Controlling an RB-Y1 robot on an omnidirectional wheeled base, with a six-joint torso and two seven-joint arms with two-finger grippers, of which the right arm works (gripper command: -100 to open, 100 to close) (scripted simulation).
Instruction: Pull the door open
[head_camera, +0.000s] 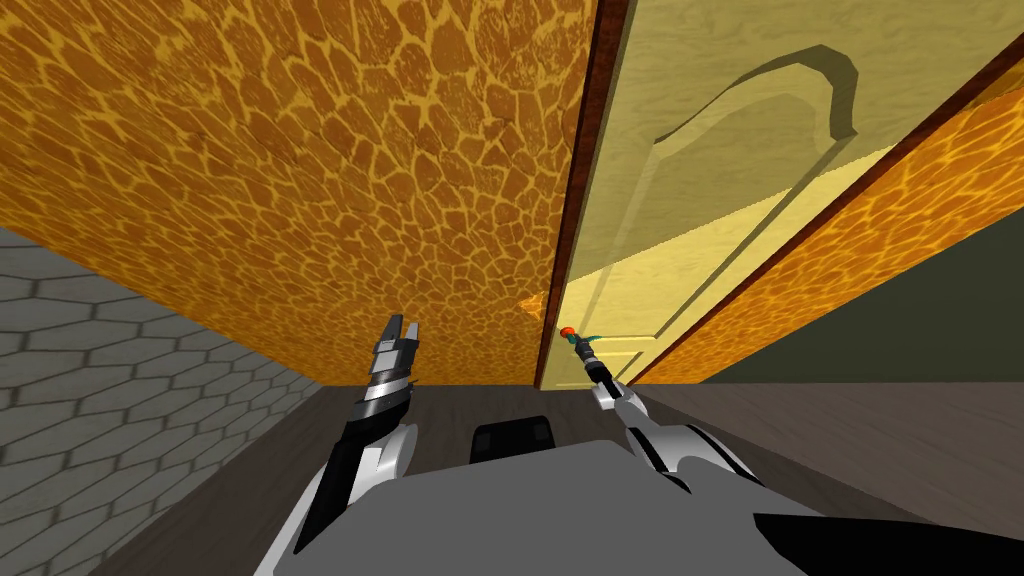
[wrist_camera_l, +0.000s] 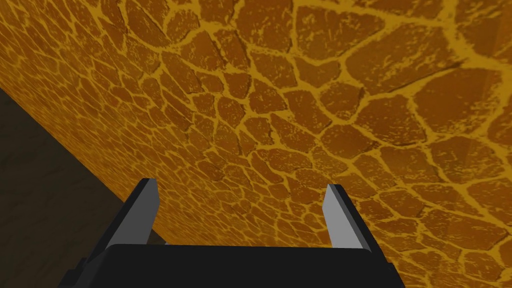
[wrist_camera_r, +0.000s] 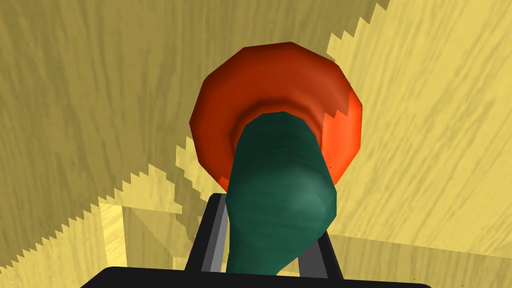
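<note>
An orange, crack-patterned wall (head_camera: 300, 180) spans the head view, with the pale yellow door (head_camera: 700, 200) set right of it in a dark brown frame (head_camera: 580, 200). The left gripper (head_camera: 401, 325) is raised before the wall, well apart from the door, its jaws wide with nothing between them (wrist_camera_l: 240, 200). The right gripper (head_camera: 583, 345) is at the door's edge by the frame, jaws narrowed onto the sides of the green handle (wrist_camera_r: 280, 200). The handle juts from a red disc (wrist_camera_r: 275, 100) on the door
</note>
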